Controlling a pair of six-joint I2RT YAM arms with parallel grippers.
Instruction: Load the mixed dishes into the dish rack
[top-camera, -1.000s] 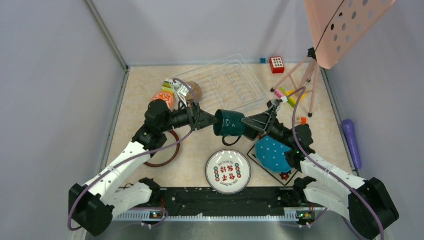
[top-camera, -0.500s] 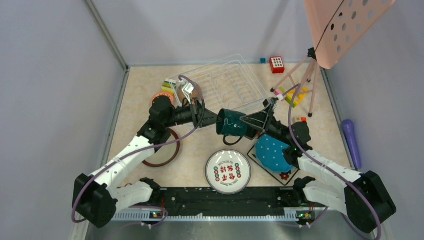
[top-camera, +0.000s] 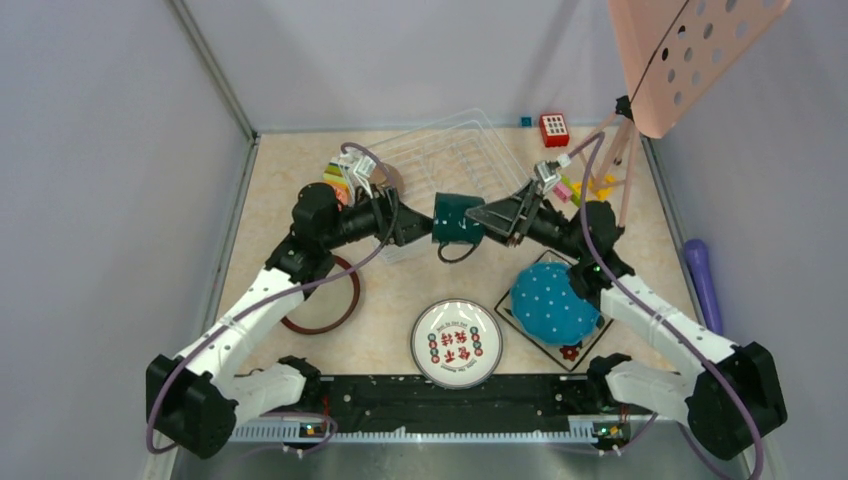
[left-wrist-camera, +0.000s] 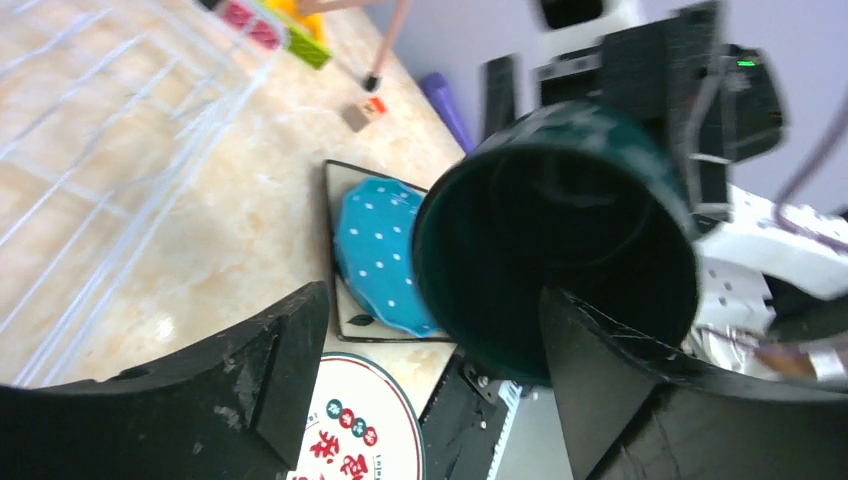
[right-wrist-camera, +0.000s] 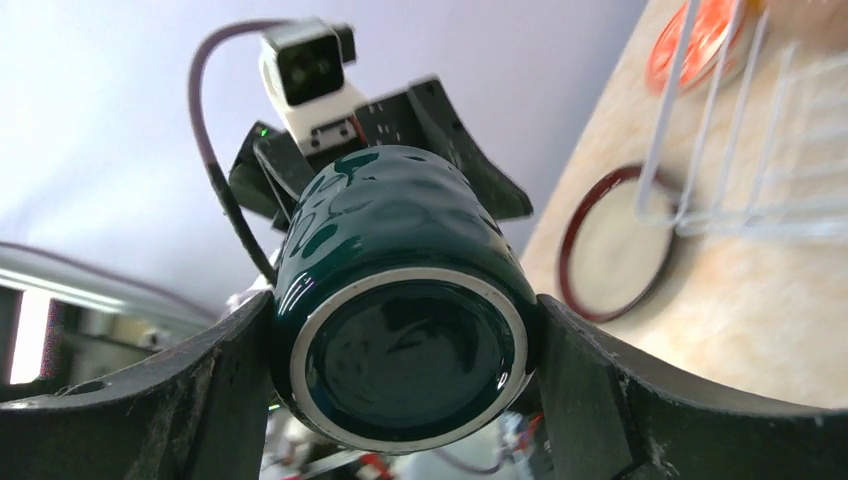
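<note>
Starting near the left edge of the worktop: dark red-rimmed round plate (top-camera: 330, 305), lying flat, partly crossed by the left arm. Next along, left gripper (top-camera: 425, 222) (left-wrist-camera: 432, 300), fingers spread wide and clasping nothing, one finger well clear of the dark green mug (top-camera: 458, 218) (left-wrist-camera: 560, 230) (right-wrist-camera: 400, 300), the other at its open rim; contact there impossible to judge. Mug held on its side toward the middle of the worktop, at the near side of the dish rack (top-camera: 460, 160) by the far edge, mouth facing the left gripper, handle on the near side in the overhead view. Straight below it at the near edge, white plate with red characters (top-camera: 456, 343), flat. Clamped on the mug's base end from the right, right gripper (top-camera: 492, 215) (right-wrist-camera: 405, 300), fingers pressed against both sides of the glazed wall. Toward the near right corner, blue white-dotted plate (top-camera: 553, 303) resting on the black square plate (top-camera: 575, 348).
</note>
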